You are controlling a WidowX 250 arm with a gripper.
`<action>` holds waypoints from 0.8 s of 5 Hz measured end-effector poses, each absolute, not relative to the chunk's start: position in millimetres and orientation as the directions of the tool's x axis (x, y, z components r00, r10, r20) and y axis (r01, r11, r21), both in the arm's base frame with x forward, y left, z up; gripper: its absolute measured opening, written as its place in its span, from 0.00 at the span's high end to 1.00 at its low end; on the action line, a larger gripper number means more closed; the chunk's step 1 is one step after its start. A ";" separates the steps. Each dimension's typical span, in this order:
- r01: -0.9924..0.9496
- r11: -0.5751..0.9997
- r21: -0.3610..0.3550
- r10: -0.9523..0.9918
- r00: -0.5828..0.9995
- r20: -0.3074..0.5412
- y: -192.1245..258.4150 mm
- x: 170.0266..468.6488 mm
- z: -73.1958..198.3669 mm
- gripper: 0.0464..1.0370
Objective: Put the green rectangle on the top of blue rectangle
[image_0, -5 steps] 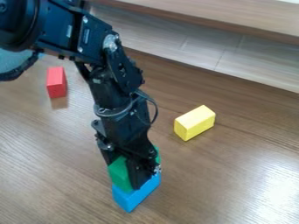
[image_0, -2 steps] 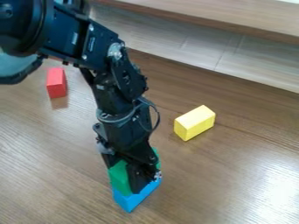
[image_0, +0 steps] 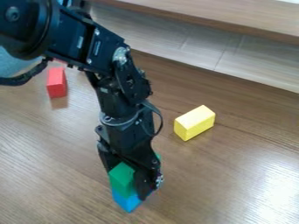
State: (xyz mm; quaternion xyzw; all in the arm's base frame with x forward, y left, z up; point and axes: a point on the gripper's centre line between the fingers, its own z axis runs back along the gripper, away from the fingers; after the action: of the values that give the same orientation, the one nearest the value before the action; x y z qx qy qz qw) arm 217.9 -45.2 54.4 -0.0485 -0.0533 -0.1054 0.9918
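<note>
The black gripper (image_0: 135,177) hangs down at the lower centre-left, opened around the green rectangle (image_0: 121,178). Green shows on the left of the gripper, with a small bit on its right side. Directly below the green one is the blue rectangle (image_0: 126,202), its lower end showing and its right part covered by the gripper. The green block overlaps the blue one in this view; it sits on top of the blue one.
A yellow block (image_0: 195,123) lies to the right of the arm. The red block (image_0: 57,82) is at the upper left, near the arm's upper section. A pale wooden ledge (image_0: 234,22) runs along the top right.
The gripper has come down slightly, covering more of the blue block. The green block appears slightly lower. Blue, yellow and red blocks have kept their places.
</note>
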 end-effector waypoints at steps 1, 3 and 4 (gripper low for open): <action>0.211 0.973 -0.090 -0.201 0.974 0.108 -46.2 217.6 57.7 0.04; 0.169 0.975 -0.144 -0.137 0.968 0.210 -38.7 238.9 103.1 0.04; 0.131 0.979 -0.158 -0.093 0.970 0.227 -26.4 247.2 116.6 0.04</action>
State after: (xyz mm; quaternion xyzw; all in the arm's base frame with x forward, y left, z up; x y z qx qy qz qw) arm 247.2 -26.4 116.6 -0.0863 -0.1096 -0.0568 0.9886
